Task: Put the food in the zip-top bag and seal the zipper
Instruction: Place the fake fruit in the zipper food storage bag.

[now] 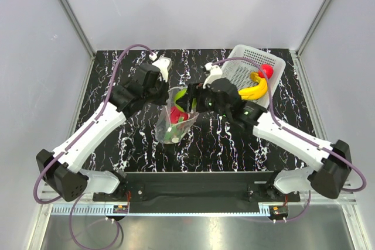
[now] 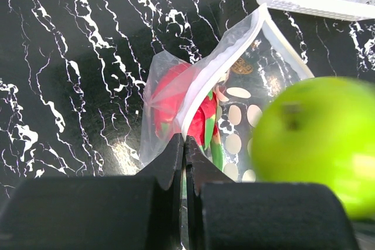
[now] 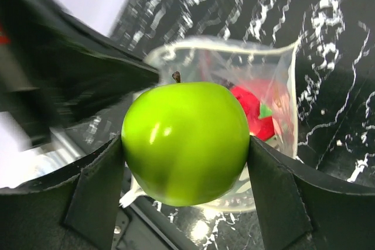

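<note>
Green fruit (image 3: 185, 141) clamped within right tool (image 3: 186, 168).

A glossy, bright green apple (image 3: 185, 141). A clear bag (image 2: 246, 100) printed with white polka dots, with a red fruit (image 2: 176, 95) with green leaves showing through. A black table (image 1: 222, 139) veined with white marbling. A white perforated basket (image 1: 237, 67), yellow bananas (image 1: 255, 92), a red ball (image 1: 267, 70).
</note>
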Robot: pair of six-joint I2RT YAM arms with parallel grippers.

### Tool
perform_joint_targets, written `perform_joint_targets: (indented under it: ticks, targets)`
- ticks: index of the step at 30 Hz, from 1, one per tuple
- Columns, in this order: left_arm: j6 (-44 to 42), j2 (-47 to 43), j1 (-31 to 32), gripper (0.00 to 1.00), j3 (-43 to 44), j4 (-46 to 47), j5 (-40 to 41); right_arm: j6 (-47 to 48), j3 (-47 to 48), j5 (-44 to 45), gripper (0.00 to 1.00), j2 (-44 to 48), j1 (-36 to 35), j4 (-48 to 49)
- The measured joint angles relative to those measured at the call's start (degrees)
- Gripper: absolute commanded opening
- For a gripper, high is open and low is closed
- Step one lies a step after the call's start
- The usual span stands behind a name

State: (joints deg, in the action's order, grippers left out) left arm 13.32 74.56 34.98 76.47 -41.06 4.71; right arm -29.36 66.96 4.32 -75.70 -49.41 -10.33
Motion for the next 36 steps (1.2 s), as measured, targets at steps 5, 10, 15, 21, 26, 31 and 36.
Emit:
perform_joint_targets:
  ticks: [5,10,15,21,26,31,36]
  targets:
    - [0.00,-0.66,0.00,0.00,0.00,0.02,0.00,0.02,0.00,1.42,0.70,-4.98,-1.20,-0.09]
    - [0.00,-0.66,0.00,0.00,0.00,0.00,0.04,0.07,0.00,3.32,0.90,-6.01,-1.36,-0.35]
    - [0.00,-0.66,0.00,0.00,0.00,0.00,0.04,0.11,-0.04,4.55,0.93,-5.73,-1.51,-0.28]
    - [0.00,-0.66,0.00,0.00,0.00,0.00,0.02,0.42,-0.46,4.63,0.93,-3.02,-1.55,-0.13]
    - [-0.02,-0.66,0.00,0.00,0.00,0.00,0.02,0.72,-0.48,3.13,0.94,-2.56,-1.60,-0.02]
    - [-0.02,-0.66,0.00,0.00,0.00,0.00,0.02,-0.20,-0.72,6.23,0.92,-1.46,-1.66,-1.92]
    - [-0.02,-0.66,0.00,0.00,0.00,0.00,0.04,-2.16,-1.42,14.67,0.89,2.43,-1.68,-6.82]
